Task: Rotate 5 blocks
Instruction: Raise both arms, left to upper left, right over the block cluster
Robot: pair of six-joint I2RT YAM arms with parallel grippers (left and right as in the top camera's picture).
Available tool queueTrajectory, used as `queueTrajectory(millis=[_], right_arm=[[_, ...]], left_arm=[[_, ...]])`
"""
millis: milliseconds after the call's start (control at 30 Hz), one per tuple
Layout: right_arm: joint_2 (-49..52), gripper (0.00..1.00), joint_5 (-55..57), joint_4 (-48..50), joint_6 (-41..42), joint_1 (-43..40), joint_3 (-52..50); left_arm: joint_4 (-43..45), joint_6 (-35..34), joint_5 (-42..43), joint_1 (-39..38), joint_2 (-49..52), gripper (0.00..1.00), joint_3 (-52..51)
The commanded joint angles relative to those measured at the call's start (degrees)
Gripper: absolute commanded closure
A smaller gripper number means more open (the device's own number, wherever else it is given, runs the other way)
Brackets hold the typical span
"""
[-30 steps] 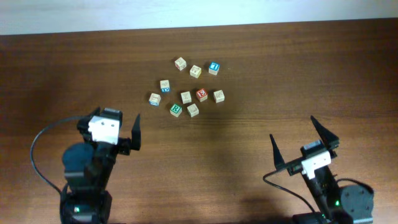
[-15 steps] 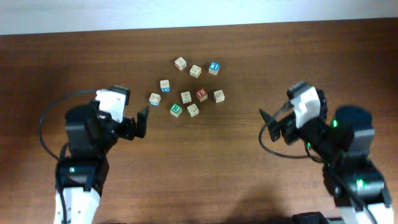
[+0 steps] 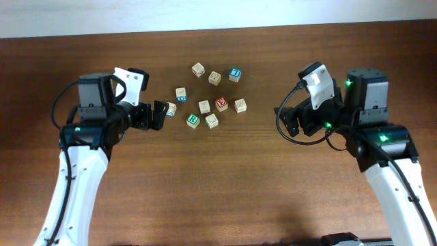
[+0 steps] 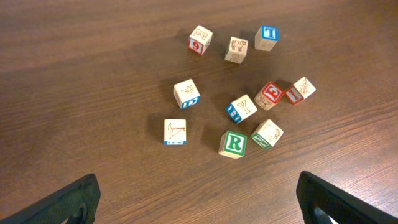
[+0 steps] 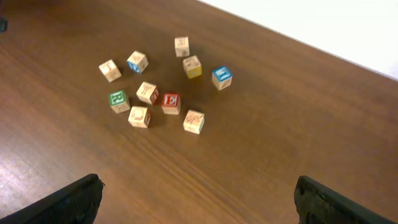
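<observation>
Spread wide and empty, my left gripper (image 3: pixel 159 114) and right gripper (image 3: pixel 289 121) risk bumping neighbours among loosely clustered alphabet blocks (image 3: pixel 204 106).

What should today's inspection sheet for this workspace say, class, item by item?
Surface: brown wooden table.
Job's things: green R block, red E block and tan-faced blocks, loosely clustered, none held.
Clutter: blue-topped block at the cluster's far edge.
Hands: left hand and right hand open, flanking the cluster, holding nothing.
Cables: a black cable loops at each arm.
Surroundings: pale strip beyond the table's far edge.
</observation>
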Motion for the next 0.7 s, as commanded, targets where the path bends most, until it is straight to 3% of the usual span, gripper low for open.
queueTrajectory(millis=[0,200,367,467,667], right_arm=[[0.63,0.02,-2.01,-0.72,1.05,-0.15,1.79],[3.80,0.02,-3.65,-0.20,7.04,-0.15,1.77],[10.12,0.04,-1.68,1.40,17.77,-0.15,1.81],[14.45,0.08,-1.44,1.95,22.01,0.02,3.41],[23.15,0.11,5.70,-4.85,25.22,3.54,15.19]], left_arm=[[-2.03,-0.31,1.42,-0.13,1.29,0.01,1.49],[-4.81,-0.33,1.25,-0.13,1.29,0.01,1.46],[-4.42,-0.44,2.03,-0.13,1.42,0.01,1.49],[-4.28,-9.14,-5.01,-0.13,2.27,0.01,2.29],[-10.82,-14.93,-11.78,-0.13,8.00,0.00,11.41]])
